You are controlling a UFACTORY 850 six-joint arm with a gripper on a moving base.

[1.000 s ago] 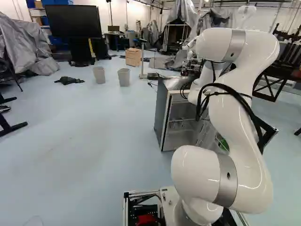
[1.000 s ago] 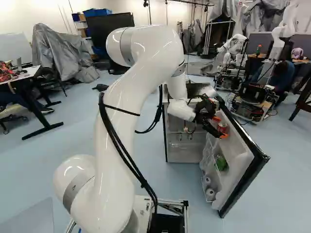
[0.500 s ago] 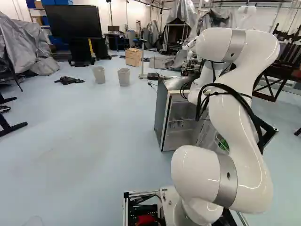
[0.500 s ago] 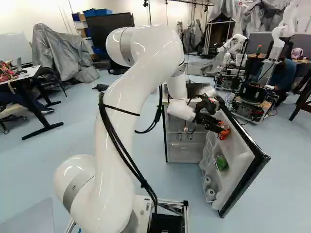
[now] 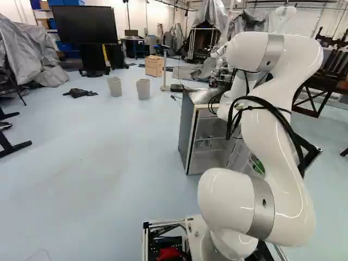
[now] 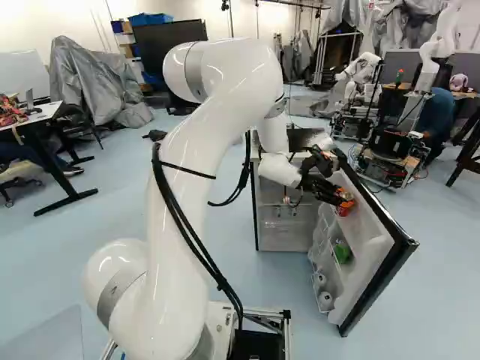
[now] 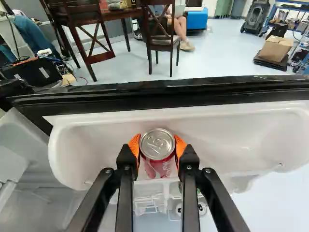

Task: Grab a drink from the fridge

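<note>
Soda can [image 7: 157, 151], red with a silver top, stands between the two black fingers of the gripper [image 6: 344, 201], whose orange pads [image 7: 135, 146] press on it from opposite sides, so the grip is closed around it. Seen from the wrist, the can is upright, its pull-tab end facing the camera, within the white top bin [image 7: 231, 126] of the fridge door [image 6: 381, 281]; whether its base touches the bin floor I cannot tell. Just beyond the bin runs the door's black edge. The door is swung wide open, and the fridge [image 5: 186, 133] shows its inner shelves to the left of it in the right base view. Lower down the door, a green item [image 6: 342, 252] sits in a rack, with round white items [image 6: 324, 301] beneath it. The white arm [image 6: 196, 154] reaches over from the base, its wrist in front of the open fridge. Past the fridge in the left base view, two grey waste bins [image 5: 143, 89] stand near each other on the floor, with a cardboard box [image 5: 154, 66] behind them and a large black screen [image 5: 84, 24] farther left. Another robot [image 6: 365, 71] stands beyond the door, and the wrist view shows a wooden chair [image 7: 163, 41] past the door's edge.
</note>
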